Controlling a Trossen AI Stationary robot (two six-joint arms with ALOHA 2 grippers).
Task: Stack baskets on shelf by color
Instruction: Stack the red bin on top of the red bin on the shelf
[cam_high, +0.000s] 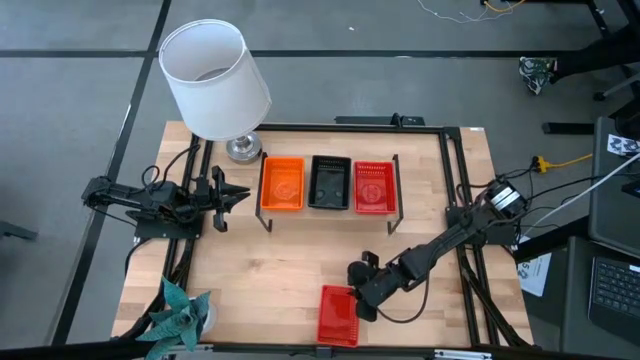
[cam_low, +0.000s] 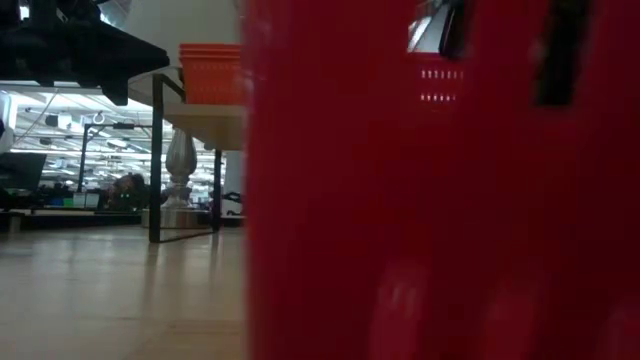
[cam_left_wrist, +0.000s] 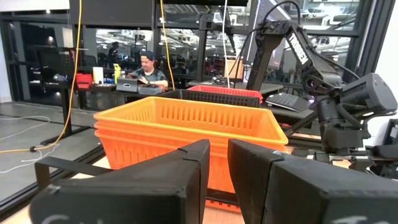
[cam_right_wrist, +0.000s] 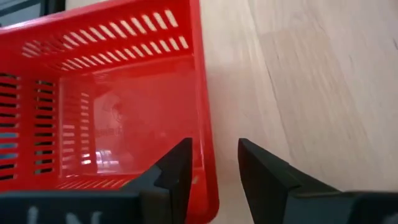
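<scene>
1. One red basket (cam_high: 337, 314) lies loose on the table (cam_high: 260, 270), well apart from the shelf (cam_high: 328, 211) and on its near side, close to the table's front edge. Its long axis runs from the shelf toward that front edge.
2. Shelf carries three stacks side by side: orange baskets (cam_high: 282, 184), black baskets (cam_high: 329, 182), red stack (cam_high: 374, 186). Counts per stack cannot be read from above.
3. Right tool (cam_high: 364, 300) sits just beside the loose basket, on the side toward the right arm's base. Right wrist view: fingers apart, straddling the basket's side wall (cam_right_wrist: 205, 124), one finger (cam_right_wrist: 177, 168) inside the rim, the other (cam_right_wrist: 264, 171) outside over bare table. Not clamped yet.
4. Left tool (cam_high: 222, 193) waits beside the orange end of the shelf, fingers apart with a narrow gap, holding nothing.
5. Judgement: right arm is far nearer the loose basket; the next step is closing on the wall, lifting, and carrying toward the red stack, at the shelf end nearest the right arm.
6. Room: bare table between basket and shelf. Lamp (cam_high: 215, 80) and plant (cam_high: 172, 312) stand on the left side, off that path.
</scene>
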